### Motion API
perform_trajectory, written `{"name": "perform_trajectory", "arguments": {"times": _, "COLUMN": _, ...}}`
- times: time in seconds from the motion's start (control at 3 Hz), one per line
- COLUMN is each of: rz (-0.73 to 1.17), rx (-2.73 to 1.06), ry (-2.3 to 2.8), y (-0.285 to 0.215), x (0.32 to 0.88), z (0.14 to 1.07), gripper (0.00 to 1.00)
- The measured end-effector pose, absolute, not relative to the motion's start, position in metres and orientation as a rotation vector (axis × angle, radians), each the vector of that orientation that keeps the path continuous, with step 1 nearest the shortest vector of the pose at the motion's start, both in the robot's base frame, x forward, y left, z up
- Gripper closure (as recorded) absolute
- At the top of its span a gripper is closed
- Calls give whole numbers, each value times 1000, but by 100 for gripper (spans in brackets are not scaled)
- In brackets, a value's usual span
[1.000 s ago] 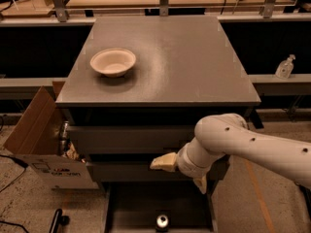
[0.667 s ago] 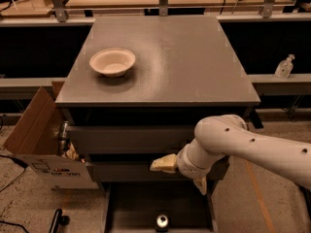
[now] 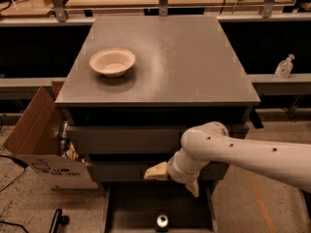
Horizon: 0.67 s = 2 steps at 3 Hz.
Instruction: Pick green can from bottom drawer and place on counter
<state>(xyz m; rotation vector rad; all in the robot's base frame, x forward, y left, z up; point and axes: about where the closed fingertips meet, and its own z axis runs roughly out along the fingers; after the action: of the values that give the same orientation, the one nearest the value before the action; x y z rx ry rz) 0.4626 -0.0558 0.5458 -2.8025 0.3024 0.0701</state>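
the can (image 3: 162, 221) stands upright on the floor of the open bottom drawer (image 3: 127, 208), about midway between its left and right walls and toward its near end, with its shiny round top facing up. nothing touches it. the end effector (image 3: 171, 183) hangs over the far end of the bottom drawer, above the can and farther back than it, and well apart from it. its two pale fingers (image 3: 156, 171) are spread apart, one pointing left and one pointing down, with nothing between them.

only the top of the can shows clearly, since the body is dark against the dark floor. judging by its kind, it is thin metal: light, stiff enough for a firm pinch, but likely to dent if squeezed hard. whether it is full or empty cannot be told. the curved side is probably smooth and a little slippery, and the narrow base means a sideways nudge could tip it or send it rolling.

the best hold looks to be across the body, a pad on each opposite side around mid height, coming straight down so neither finger knocks the rim. the walls of the bottom drawer stand well away from the can, so there is room for this.

on the desk (image 3: 184, 67) a bowl (image 3: 112, 61) sits at the left. the right part would suit the can.
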Motion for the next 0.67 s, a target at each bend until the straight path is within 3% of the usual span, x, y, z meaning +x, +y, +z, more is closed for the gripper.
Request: {"name": "perform_trajectory", "arguments": {"times": 0.67, "rz": -6, "rx": -2840, "ry": 41, "y": -19, "x": 461, "z": 446, "gripper": 0}}
